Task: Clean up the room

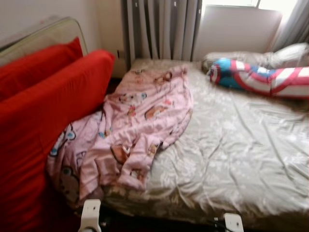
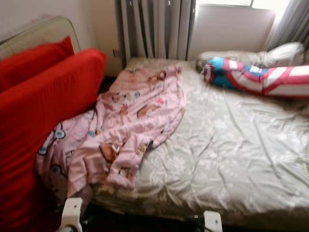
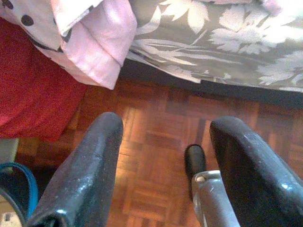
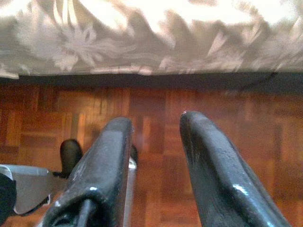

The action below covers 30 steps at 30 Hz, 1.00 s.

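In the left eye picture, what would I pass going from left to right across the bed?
Red cushions → pink cartoon blanket → bare grey floral sheet → red, white and blue shield-patterned pillow at the far right.

My head cameras look down over the bed (image 1: pixel 231 145); both wrist cameras face the parquet floor (image 3: pixel 156 137) beside its edge.

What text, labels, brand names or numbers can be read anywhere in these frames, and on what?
None can be read.
The pink blanket carries cartoon figures, no legible words.
The long cushion bears red, white and blue rings and stripes, no lettering.
The bed sheet has a floral pattern only.
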{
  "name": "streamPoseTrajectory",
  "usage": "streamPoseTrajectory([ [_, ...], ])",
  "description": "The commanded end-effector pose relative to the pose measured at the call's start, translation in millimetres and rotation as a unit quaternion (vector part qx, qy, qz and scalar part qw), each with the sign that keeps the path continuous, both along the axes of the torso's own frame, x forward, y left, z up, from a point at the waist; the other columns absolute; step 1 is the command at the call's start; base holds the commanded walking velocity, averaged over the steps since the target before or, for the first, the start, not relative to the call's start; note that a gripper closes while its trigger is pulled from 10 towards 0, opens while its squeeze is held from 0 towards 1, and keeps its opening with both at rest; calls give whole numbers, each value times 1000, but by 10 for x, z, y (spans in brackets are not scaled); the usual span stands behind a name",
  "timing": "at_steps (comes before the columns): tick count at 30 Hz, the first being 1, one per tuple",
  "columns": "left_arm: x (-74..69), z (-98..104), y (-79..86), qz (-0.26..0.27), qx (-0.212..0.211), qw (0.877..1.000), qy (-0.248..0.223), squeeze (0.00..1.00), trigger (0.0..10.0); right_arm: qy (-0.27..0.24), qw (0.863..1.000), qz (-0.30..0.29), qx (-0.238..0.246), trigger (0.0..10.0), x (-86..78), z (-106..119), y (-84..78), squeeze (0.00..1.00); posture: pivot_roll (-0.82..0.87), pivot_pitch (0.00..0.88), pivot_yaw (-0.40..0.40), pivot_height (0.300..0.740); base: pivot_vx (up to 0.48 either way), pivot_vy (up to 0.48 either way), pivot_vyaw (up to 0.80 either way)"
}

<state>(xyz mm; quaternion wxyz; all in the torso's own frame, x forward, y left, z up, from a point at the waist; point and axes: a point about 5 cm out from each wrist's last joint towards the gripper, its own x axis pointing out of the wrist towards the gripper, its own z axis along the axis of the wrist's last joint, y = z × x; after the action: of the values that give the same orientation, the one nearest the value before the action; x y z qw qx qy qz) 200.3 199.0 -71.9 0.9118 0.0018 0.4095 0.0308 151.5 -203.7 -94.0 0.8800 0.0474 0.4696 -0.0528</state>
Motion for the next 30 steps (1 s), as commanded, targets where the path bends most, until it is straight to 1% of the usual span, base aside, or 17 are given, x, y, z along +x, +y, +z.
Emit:
streamPoseTrajectory([
  [1, -14, -6, 11, -1, 3, 1000, 3, 0, 10000, 5, 1000, -1, 3, 10000, -33, -16, 20, 0, -30, 0, -7, 738, 0, 480, 0],
  [8, -13, -4, 20, 1, 4, 1000, 2, 0, 10000, 5, 1000, -1, 4, 10000, -31, -17, 28, 0, -28, 9, -5, 738, 0, 453, 0],
  [20, -2, 5, 17, -1, 1, 1000, -4, 0, 10000, 2, 1000, 6, 4, 10000, -20, -12, 32, 0, -27, 11, -5, 738, 0, 0, 0],
  [30, -1, 4, 20, -4, 4, 1000, -1, 0, 10000, -5, 1000, 10, 8, 10000, -5, -4, 40, 0, -26, 11, -6, 738, 0, 0, 748],
])
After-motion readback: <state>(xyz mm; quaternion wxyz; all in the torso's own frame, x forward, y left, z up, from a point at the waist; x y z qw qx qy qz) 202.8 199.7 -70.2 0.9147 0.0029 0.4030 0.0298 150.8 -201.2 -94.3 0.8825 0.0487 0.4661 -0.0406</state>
